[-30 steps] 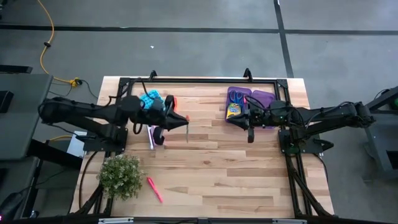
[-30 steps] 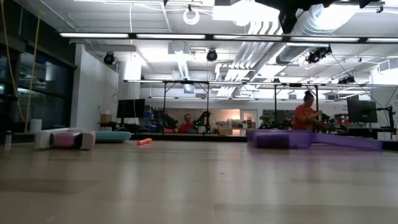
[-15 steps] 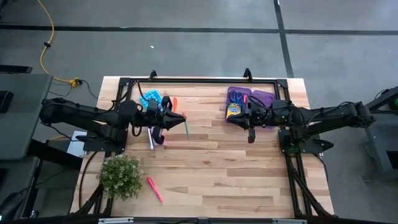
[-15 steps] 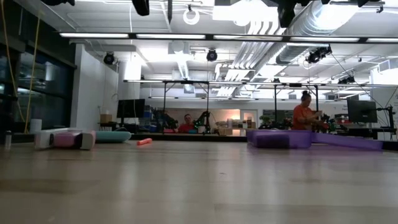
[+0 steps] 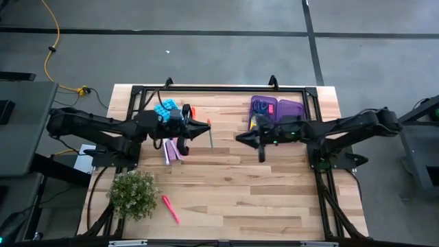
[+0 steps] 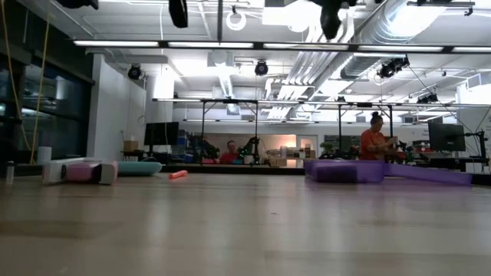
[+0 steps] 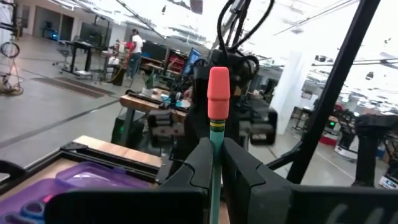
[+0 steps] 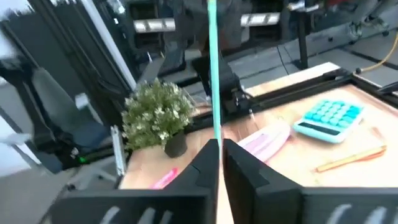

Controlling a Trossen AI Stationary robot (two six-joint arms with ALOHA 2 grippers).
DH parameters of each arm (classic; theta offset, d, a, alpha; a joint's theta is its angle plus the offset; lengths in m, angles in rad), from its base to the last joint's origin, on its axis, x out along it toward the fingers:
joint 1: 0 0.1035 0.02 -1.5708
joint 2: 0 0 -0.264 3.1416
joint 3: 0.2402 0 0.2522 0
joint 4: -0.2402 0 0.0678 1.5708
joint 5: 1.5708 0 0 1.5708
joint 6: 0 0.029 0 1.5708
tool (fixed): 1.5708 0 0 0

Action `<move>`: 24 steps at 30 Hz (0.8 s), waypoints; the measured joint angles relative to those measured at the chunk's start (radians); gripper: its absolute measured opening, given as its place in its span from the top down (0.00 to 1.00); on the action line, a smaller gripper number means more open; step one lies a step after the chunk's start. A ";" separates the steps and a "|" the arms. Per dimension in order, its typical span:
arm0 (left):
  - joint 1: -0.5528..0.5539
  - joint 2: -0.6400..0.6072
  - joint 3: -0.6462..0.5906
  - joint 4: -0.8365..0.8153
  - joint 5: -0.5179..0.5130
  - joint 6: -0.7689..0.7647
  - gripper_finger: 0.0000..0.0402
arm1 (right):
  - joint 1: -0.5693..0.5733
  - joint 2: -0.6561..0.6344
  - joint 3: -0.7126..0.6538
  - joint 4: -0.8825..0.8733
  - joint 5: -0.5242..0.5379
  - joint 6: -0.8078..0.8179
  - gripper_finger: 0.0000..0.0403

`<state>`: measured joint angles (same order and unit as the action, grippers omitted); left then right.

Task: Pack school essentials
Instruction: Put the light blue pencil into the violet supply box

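A green pencil (image 5: 210,135) with a pink eraser end (image 7: 219,92) is held above the table's middle by my left gripper (image 5: 203,128), which is shut on it. My right gripper (image 5: 239,137) reaches level from the right and faces the pencil across a short gap, its fingers (image 8: 205,165) shut and bare. In the right wrist view the pencil (image 8: 212,68) lines up with the slit between them. The open purple case (image 5: 291,108) at the far right holds the scissors (image 5: 260,106) and the crayon box (image 5: 255,122). A pink-and-white case lies under my left arm. My left gripper pinches the pencil's shaft (image 7: 216,135) between its two fingers, a little below the eraser end. The fingers come level from the table's left and lie across the pencil. It stands roughly upright, eraser up, lifted clear of the table.
A blue calculator (image 5: 164,110) and an orange pen (image 5: 191,112) lie at the far left. A potted plant (image 5: 132,194) stands at the near left with a pink pen (image 5: 170,209) beside it. Bare wood spans the middle and near right (image 5: 274,199).
My right gripper has moved from beside the purple case toward the table's left, nearing the pencil. My left gripper has sunk a little with the pencil, which stays clear of the table.
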<state>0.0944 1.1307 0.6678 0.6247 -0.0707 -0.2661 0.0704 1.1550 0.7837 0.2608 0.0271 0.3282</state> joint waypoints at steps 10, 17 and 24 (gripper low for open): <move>0.017 0.094 0.069 0.005 0.013 0.042 0.99 | -0.005 0.202 0.196 -0.098 0.021 -0.020 0.64; 0.015 0.100 0.069 0.011 0.001 0.050 0.99 | -0.006 0.275 0.243 -0.093 0.111 0.007 0.54; 0.015 0.100 0.069 0.059 -0.028 0.060 0.99 | -0.005 0.307 0.247 -0.009 0.081 0.015 0.54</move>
<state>0.1089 1.2304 0.7364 0.6836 -0.0992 -0.2061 0.0658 1.4620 1.0306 0.2520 0.1081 0.3427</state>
